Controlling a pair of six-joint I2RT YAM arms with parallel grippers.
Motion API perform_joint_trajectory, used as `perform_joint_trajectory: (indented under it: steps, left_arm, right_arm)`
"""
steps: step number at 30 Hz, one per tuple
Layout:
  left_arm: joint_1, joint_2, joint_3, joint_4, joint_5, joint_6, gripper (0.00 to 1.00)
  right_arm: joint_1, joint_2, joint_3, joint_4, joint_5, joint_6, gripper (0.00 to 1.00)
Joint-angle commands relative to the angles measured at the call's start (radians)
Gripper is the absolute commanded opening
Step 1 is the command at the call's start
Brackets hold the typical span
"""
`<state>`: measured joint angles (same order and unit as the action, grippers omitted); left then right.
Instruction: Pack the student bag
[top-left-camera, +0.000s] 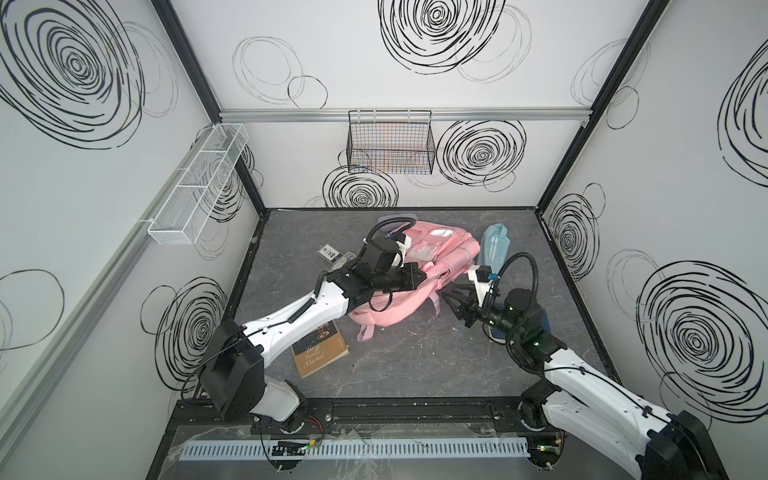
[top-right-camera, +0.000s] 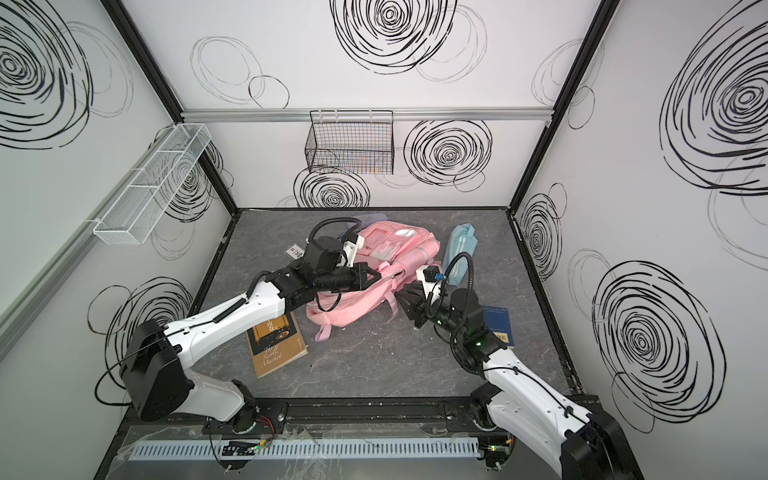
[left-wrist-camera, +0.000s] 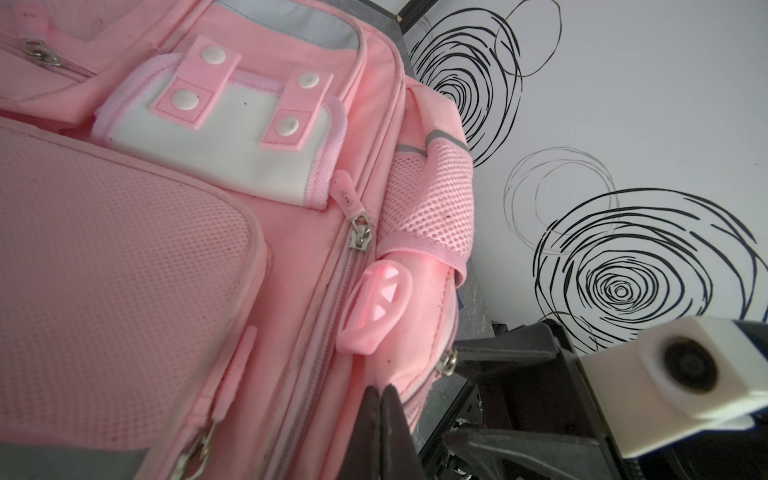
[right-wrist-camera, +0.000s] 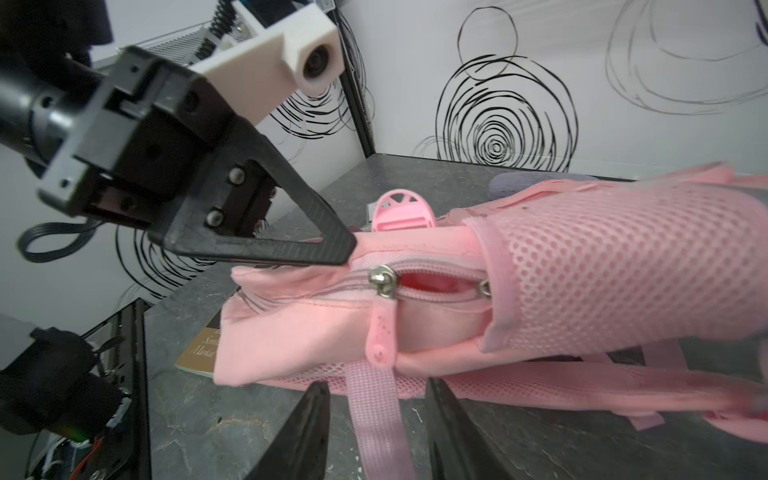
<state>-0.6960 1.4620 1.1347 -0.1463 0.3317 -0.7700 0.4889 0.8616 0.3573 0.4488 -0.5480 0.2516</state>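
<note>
Okay, the large pink fabric backpack lies mid-table. My left gripper, fingers pressed together, sits at the cloth beside its partly open zip. My right gripper, fingers spread, straddles a pink webbing strap below the pink zip pull. Closing now could catch strap instead of pull, and slack cloth might slip.

Student bag on table between left gripper and right gripper, book on the near side of the left, pouch beyond the right.
</note>
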Motion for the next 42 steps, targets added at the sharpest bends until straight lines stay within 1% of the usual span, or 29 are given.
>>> perform_joint_trajectory:
  steps: [1, 5, 12, 17, 21, 24, 28, 36, 40, 42]
  left_arm:
    - [-0.006, -0.053, 0.010, 0.158, 0.001, -0.020, 0.00]
    - [-0.013, -0.056, 0.005, 0.166, 0.000, -0.025, 0.00]
    - [-0.019, -0.053, 0.002, 0.175, 0.001, -0.031, 0.00]
    - [-0.019, -0.055, 0.000, 0.177, 0.003, -0.032, 0.00]
    - [-0.014, -0.056, 0.002, 0.177, 0.003, -0.031, 0.00]
    - [-0.014, -0.052, 0.005, 0.181, 0.007, -0.031, 0.00]
    - [-0.014, -0.050, 0.004, 0.185, 0.010, -0.034, 0.00]
    - [-0.017, -0.052, 0.002, 0.194, 0.015, -0.046, 0.00]
    - [-0.017, -0.053, 0.005, 0.193, 0.015, -0.048, 0.00]
    - [-0.017, -0.052, 0.005, 0.193, 0.015, -0.048, 0.00]
  right_arm:
    - [-0.004, -0.004, 0.030, 0.110, -0.087, 0.042, 0.43]
    - [-0.005, 0.025, 0.032, 0.104, -0.044, 0.049, 0.45]
    - [-0.008, 0.104, 0.062, 0.119, -0.041, 0.066, 0.43]
    - [-0.014, 0.125, 0.072, 0.132, -0.038, 0.066, 0.43]
    - [-0.039, 0.123, 0.074, 0.093, -0.024, 0.057, 0.45]
    - [-0.064, 0.108, 0.056, 0.097, -0.037, 0.060, 0.45]
    - [-0.070, 0.107, 0.051, 0.112, -0.055, 0.063, 0.47]
    - [-0.071, 0.183, 0.064, 0.200, -0.165, 0.102, 0.47]
    - [-0.070, 0.215, 0.077, 0.197, -0.198, 0.100, 0.43]
    - [-0.070, 0.223, 0.079, 0.202, -0.215, 0.102, 0.37]
